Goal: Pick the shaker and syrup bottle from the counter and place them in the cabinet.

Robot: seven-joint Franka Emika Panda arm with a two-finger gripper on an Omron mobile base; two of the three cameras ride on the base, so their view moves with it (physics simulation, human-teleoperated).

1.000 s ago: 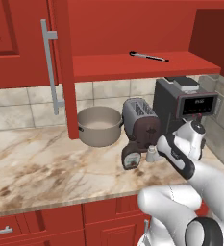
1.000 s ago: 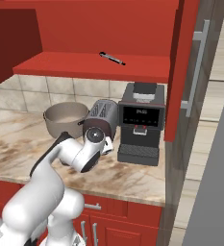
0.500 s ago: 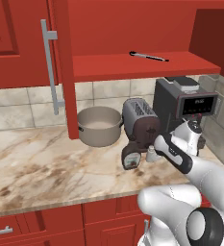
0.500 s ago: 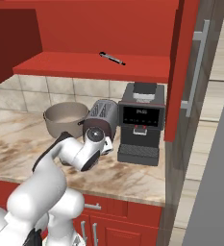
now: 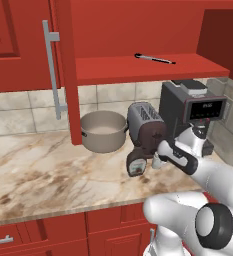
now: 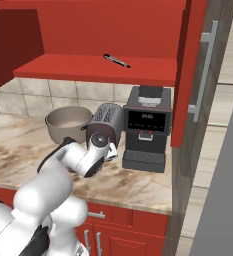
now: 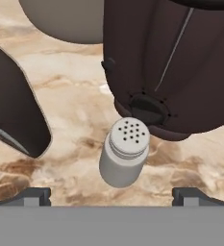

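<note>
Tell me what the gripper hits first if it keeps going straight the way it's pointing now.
Most likely the shaker, standing between the open gripper's fingertips on the counter. The toaster lies just past it; depth is uncertain.

Beige square wall tiles [image 5: 18,117] run behind a black coffee machine [image 6: 147,127]. Left of the machine stand a brown-and-grey toaster [image 5: 145,127] and a grey pot [image 5: 103,131]; red drawers [image 5: 48,235] sit below.
</note>
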